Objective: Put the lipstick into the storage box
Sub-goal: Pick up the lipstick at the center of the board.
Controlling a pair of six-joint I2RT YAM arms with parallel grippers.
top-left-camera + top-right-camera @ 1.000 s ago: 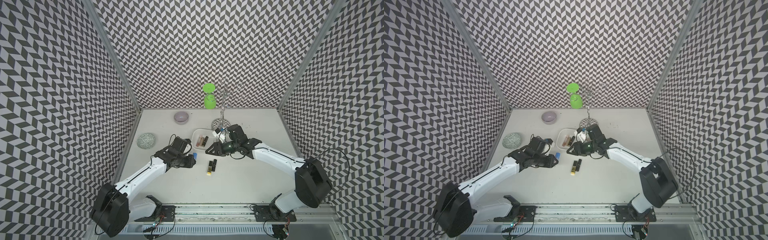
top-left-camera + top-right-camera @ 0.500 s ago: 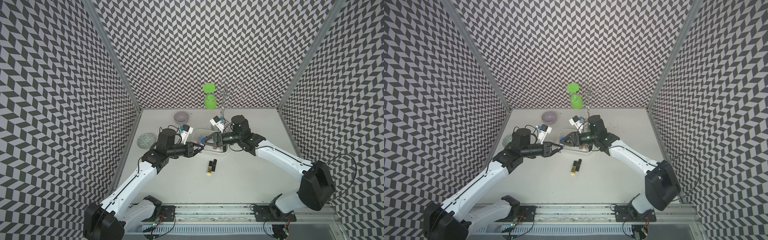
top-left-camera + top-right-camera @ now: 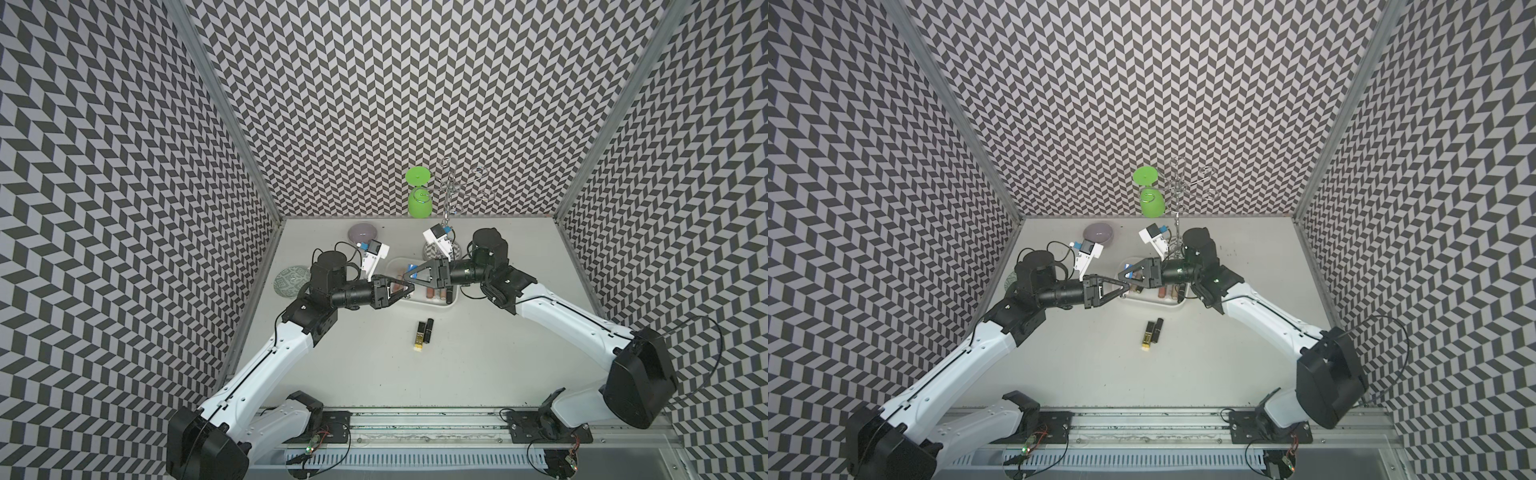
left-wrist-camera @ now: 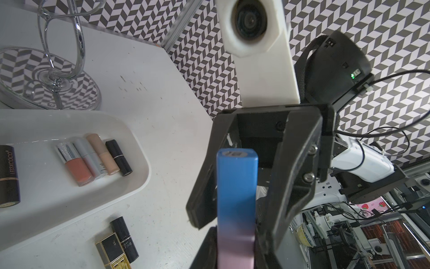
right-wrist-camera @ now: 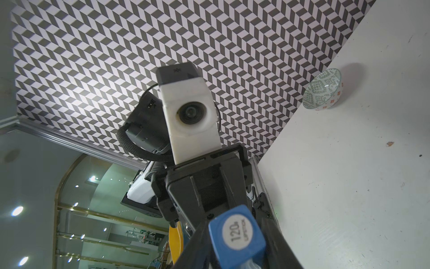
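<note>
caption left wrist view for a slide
Blue lipstick held by left claw, right claw around its end, near storage box

Glossy plastic storage box (image 4: 137, 177); chrome-bright metal stand (image 4: 78, 35); matt table (image 4: 162, 116)

**Rig appearance, both arms**

The left arm (image 3: 266, 365) and right arm (image 3: 569, 320) have glossy white link shells. Their joint housings are black and cylindrical, with bulky black shoulder blocks at the lower corners of the frame. The left gripper (image 3: 410, 286) and right gripper (image 3: 406, 277) are matte black with open triangular frames. Silver screws (image 4: 308, 178) show on the right one. Each wrist carries a white camera bracket (image 4: 263, 58) with a round lens. A braided black cable sleeve (image 5: 132, 149) runs at the left wrist, and a green LED (image 4: 352, 75) is on the right wrist motor.
</note>
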